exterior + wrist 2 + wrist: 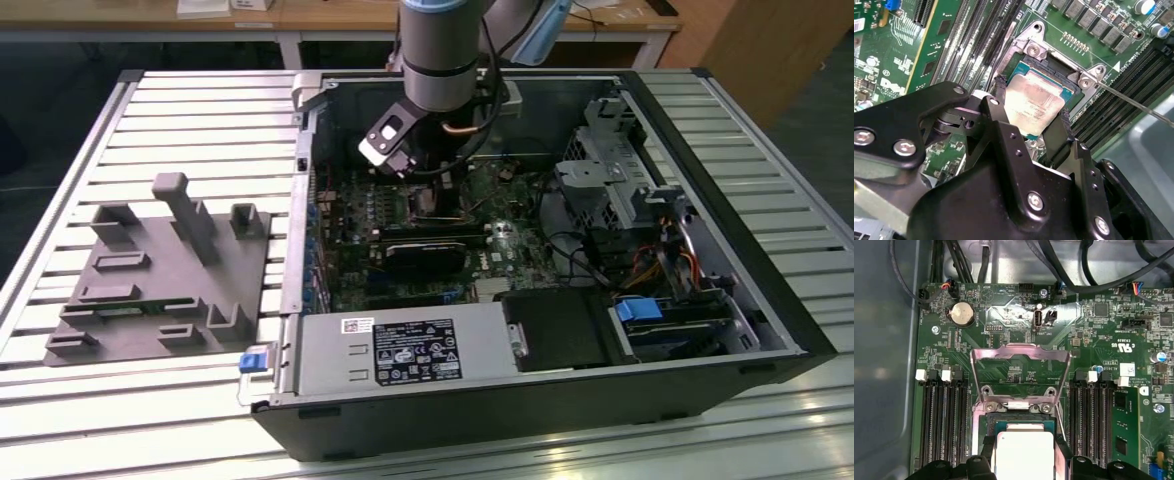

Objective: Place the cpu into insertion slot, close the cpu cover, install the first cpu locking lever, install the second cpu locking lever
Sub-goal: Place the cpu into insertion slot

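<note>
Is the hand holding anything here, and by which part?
The hand grips the cpu by two opposite side edges, over the insertion slot.

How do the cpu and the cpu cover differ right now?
The cpu is a solid square with a dull silver top; the cpu cover is an open frame with a window. The cpu is held in the pincer over the insertion slot; the cpu cover stands swung open, untouched. Both are silvery metal.
</note>
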Robot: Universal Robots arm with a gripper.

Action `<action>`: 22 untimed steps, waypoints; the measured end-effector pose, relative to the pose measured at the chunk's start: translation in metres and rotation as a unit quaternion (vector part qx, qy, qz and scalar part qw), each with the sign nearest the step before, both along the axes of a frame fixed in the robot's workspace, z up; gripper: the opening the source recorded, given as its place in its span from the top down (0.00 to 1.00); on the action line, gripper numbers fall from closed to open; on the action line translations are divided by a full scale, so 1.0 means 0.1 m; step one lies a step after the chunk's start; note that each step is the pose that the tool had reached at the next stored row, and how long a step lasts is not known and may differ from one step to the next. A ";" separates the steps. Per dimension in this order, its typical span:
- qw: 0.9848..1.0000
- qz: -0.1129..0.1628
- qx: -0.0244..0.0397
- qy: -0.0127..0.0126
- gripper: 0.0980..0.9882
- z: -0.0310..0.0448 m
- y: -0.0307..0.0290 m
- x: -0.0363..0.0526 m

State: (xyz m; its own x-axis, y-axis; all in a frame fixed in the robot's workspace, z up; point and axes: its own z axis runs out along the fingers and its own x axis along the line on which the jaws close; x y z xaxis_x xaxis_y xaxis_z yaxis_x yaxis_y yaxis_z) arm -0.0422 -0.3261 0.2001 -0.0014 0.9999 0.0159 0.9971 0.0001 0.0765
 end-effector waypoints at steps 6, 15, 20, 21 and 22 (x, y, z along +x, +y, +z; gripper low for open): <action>1.000 0.000 0.000 0.000 0.50 -0.028 0.015 0.000; 1.000 0.000 0.000 0.001 0.50 -0.073 0.052 0.000; 1.000 -0.001 -0.001 0.001 0.50 -0.091 0.052 -0.001; 1.000 -0.001 0.000 0.001 0.50 -0.092 0.053 0.000; 1.000 -0.001 0.000 0.001 0.50 -0.092 0.053 0.000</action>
State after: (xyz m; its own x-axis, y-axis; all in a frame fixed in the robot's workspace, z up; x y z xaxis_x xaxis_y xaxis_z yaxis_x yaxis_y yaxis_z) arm -0.0422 -0.3208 0.1909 0.0006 0.9999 0.0152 0.9972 -0.0018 0.0751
